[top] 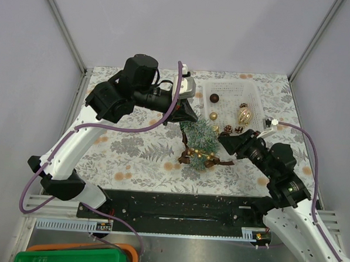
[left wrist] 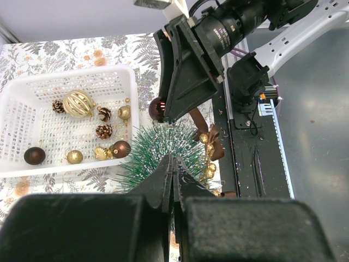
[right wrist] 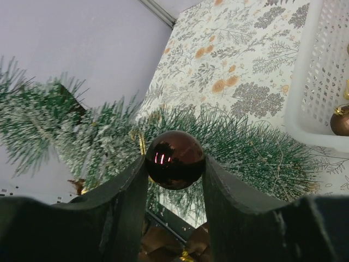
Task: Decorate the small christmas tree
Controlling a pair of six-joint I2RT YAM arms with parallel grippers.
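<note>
The small christmas tree (top: 200, 138) stands in the middle of the leaf-print cloth, with a gold bead string (left wrist: 209, 158) and a brown ribbon (top: 219, 162) near its base. My right gripper (top: 224, 139) is at the tree's right side, shut on a shiny dark brown ball (right wrist: 174, 159) that rests against the frosted bristles (right wrist: 256, 153). The ball (left wrist: 157, 109) also shows in the left wrist view. My left gripper (left wrist: 173, 164) hangs over the tree's top (left wrist: 155, 150) with its jaws pressed together. Nothing shows between them.
A white basket (top: 256, 91) stands behind the tree on the right. It holds a gold openwork ornament (left wrist: 78, 102), pine cones (left wrist: 103, 131), small gold balls (left wrist: 74, 157) and brown balls (left wrist: 34, 155). The black mounting rail (top: 177, 207) runs along the near edge. A green bin (top: 74, 258) sits below it.
</note>
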